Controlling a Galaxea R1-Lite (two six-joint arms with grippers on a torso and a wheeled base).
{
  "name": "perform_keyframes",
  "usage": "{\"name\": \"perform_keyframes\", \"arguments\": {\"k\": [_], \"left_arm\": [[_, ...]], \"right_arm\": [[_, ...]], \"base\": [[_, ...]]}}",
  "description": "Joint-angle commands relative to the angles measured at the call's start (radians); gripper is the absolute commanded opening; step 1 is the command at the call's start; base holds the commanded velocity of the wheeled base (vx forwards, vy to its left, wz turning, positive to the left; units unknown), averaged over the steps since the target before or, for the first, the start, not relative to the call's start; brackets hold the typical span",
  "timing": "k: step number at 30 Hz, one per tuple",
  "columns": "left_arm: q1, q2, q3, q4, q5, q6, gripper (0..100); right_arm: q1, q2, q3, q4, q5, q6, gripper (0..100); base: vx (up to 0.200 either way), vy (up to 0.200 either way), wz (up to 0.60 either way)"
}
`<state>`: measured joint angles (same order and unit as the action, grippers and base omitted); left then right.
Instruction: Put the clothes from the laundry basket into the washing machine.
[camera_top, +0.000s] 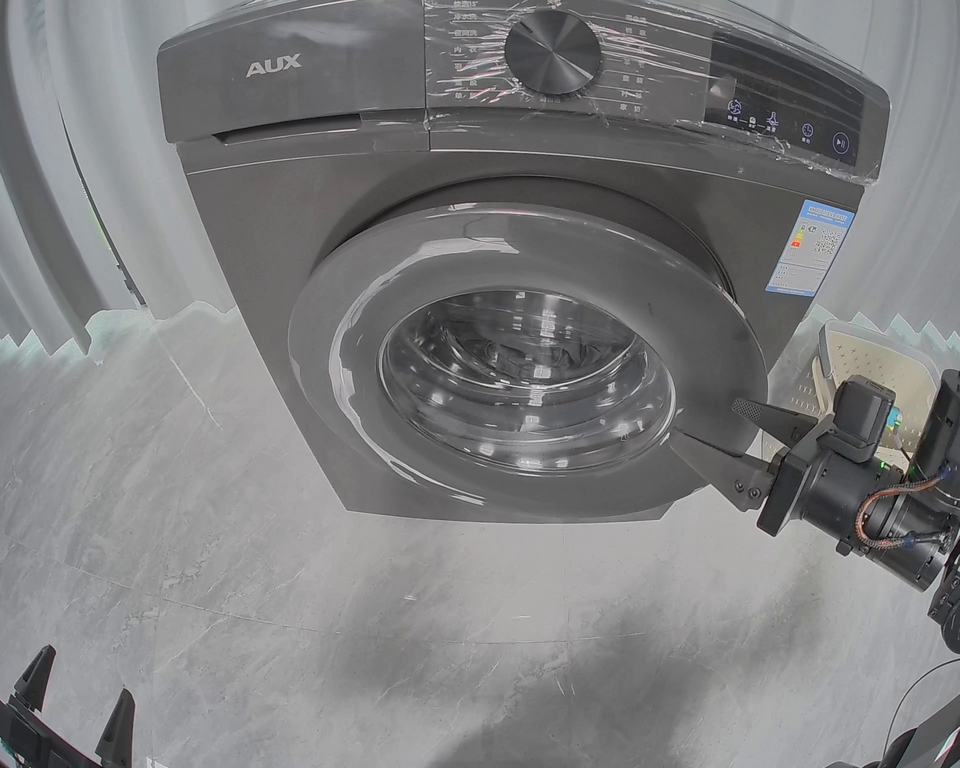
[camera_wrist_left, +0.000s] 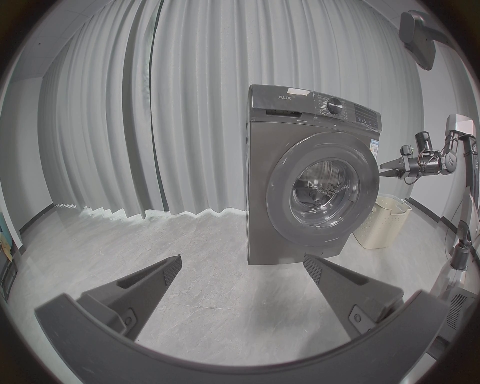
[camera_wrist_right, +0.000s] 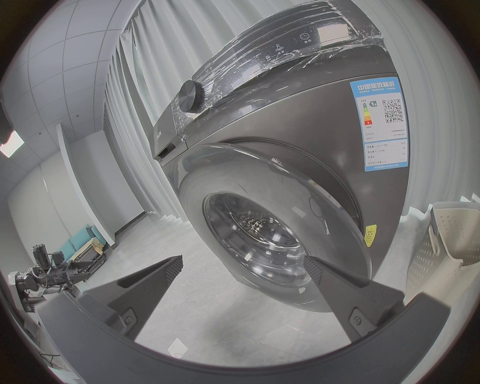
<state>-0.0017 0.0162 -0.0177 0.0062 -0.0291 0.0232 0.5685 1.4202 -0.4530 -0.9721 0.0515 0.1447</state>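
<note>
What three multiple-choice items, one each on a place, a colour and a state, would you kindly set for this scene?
1. The laundry basket stands: A. to the robot's right of the washing machine; B. on top of it; C. to its left.
2. The washing machine is: A. white; B. dark grey; C. red.
3. The right gripper is: A. open and empty; B. shut on a garment; C. shut on a towel.
Key: 1A, the head view shows it past the machine's right side; 2B, its panels are dark grey; 3A, its jaws stand apart, nothing between.
</note>
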Motion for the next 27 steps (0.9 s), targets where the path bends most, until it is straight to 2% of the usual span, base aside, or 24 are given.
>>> {"name": "perform_keyframes", "arguments": {"k": [1,9,12,14,16,19,26,27], "left_arm": [[0.0,-0.013,0.016,0.0,0.0,0.0,100],[0.0,-0.013,0.016,0.0,0.002,0.0,100],[0.0,-0.013,0.016,0.0,0.002,0.0,100],[0.0,-0.013,0.016,0.0,0.0,0.0,100],[0.0,-0.013,0.016,0.0,0.0,0.0,100],[0.0,-0.015,0.016,0.0,0.0,0.0,100],[0.0,-0.013,0.016,0.001,0.002,-0.003,100],[0.0,-0.013,0.016,0.001,0.002,-0.003,100]], "right_arm": [[0.002,0.009,-0.01,-0.003,0.001,0.001,100],[-0.002,0.036,-0.042,-0.007,-0.004,0.0,100],[-0.009,0.045,-0.073,-0.007,-0.009,0.0,100],[-0.01,0.052,-0.09,-0.007,-0.024,0.0,100],[-0.01,0.057,-0.115,-0.007,-0.067,0.0,100],[-0.01,0.055,-0.131,-0.007,-0.105,-0.002,100],[-0.012,0.042,-0.081,-0.007,-0.108,0.0,100],[0.002,0.023,-0.041,-0.007,-0.108,-0.004,100]], "base": [[0.2,0.0,0.0],[0.2,0.0,0.0],[0.0,0.0,0.0],[0.0,0.0,0.0],[0.0,0.0,0.0],[0.0,0.0,0.0],[0.0,0.0,0.0],[0.0,0.0,0.0]]}}
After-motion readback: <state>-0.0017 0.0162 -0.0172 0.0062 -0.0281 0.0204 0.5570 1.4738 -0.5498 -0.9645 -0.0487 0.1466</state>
